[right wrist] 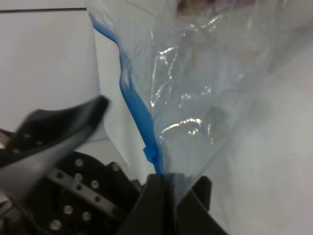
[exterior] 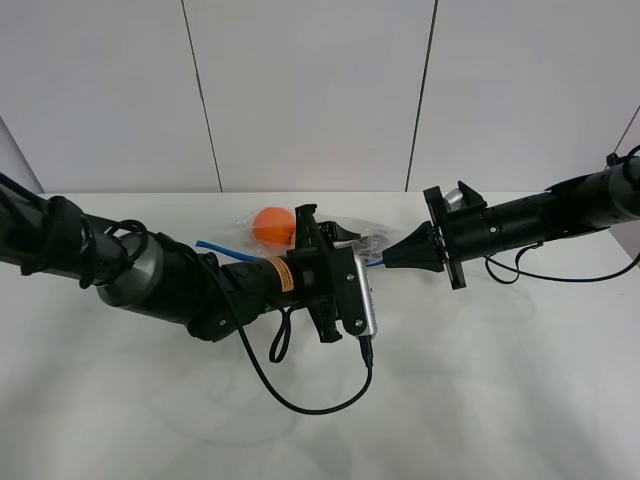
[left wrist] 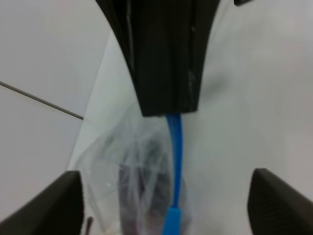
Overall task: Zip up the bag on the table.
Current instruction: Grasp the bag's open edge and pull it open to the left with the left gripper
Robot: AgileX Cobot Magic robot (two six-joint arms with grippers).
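Note:
The clear plastic bag (exterior: 352,236) lies at the far middle of the white table (exterior: 480,400), largely behind my left arm. An orange (exterior: 272,225) and the eggplant show inside it; the pear is hidden. Its blue strip (exterior: 209,245) pokes out on the left. My right gripper (exterior: 386,260) is shut on the blue strip's end (right wrist: 139,115), with the blue slider (right wrist: 150,154) just beyond its fingertips (right wrist: 164,183). My left gripper (left wrist: 166,178) is open, its fingers (left wrist: 44,205) wide on either side of the strip (left wrist: 174,147) near the slider (left wrist: 171,220), not touching it.
A black cable (exterior: 300,395) loops from my left wrist onto the table in front. Another cable (exterior: 560,272) hangs under my right arm. A white panelled wall (exterior: 320,90) stands behind the table's far edge.

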